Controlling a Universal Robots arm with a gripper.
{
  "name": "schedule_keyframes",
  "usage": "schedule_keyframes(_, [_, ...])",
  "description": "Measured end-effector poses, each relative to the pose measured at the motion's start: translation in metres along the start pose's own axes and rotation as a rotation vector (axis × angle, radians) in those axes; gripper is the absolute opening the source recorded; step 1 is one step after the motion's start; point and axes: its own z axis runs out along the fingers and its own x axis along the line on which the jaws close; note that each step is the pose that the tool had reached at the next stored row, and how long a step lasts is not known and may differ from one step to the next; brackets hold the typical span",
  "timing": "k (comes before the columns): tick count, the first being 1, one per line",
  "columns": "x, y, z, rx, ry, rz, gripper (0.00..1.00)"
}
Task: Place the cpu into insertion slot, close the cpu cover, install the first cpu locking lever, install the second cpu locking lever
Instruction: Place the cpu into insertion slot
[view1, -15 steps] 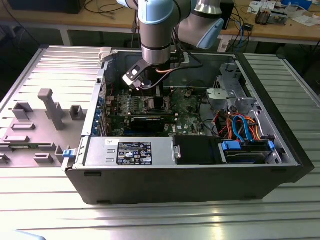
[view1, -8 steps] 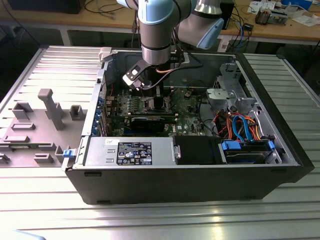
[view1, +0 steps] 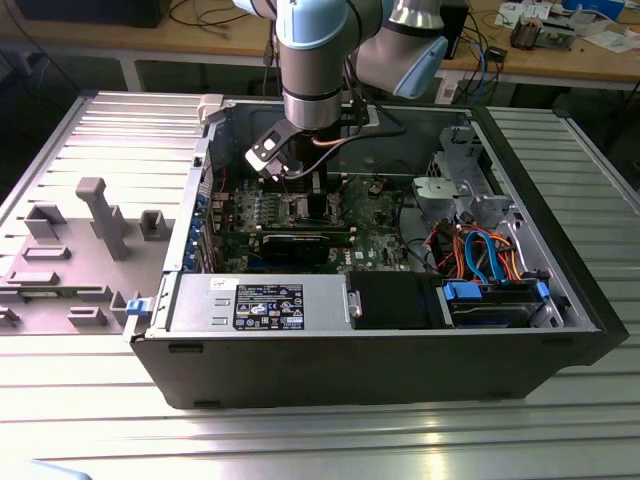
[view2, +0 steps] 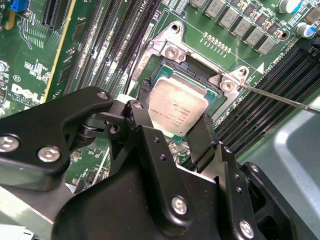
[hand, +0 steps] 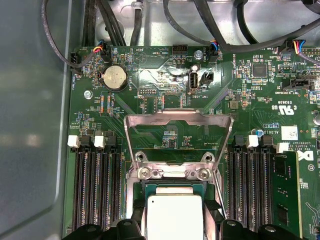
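gripper (view2: 176, 106): blk fingers (view2: 142, 100) pinch cpu (view2: 175, 114) on 2 opp. edges | cpu: silver face up, in/over insertion slot (view2: 195, 65), seated or not can't tell | silver bracket (view2: 172, 51) w/ 2 screws just beyond slot | thin locking lever (view2: 280, 97) runs off from bracket | mem slots (view2: 95, 45) both sides, green board (view2: 35, 55)

Arm (view1: 315, 60): silver-grey tube, pale blue joint caps, orange cable (view1: 322, 143) at wrist; gripper (view2: 175, 105): matte black linkage plates, silver screw heads.
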Motion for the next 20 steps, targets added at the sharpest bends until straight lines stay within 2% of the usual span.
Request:
schedule_keyframes(9, [0.0003,0.0001,-0.0007,-0.0005,0.0006,0.001,0.54])
schedule_keyframes(11, [0.0001,0.0002,-0.0026,0.0000,-0.0006,0.001,0.54])
schedule_keyframes(15, [0.0002,0.0002,-0.0033,0.0000,-0.0067,0.010,0.54])
schedule_keyframes(20, [0.0005,0.0002,-0.0024,-0.0002,-0.0063,0.018,0.54])
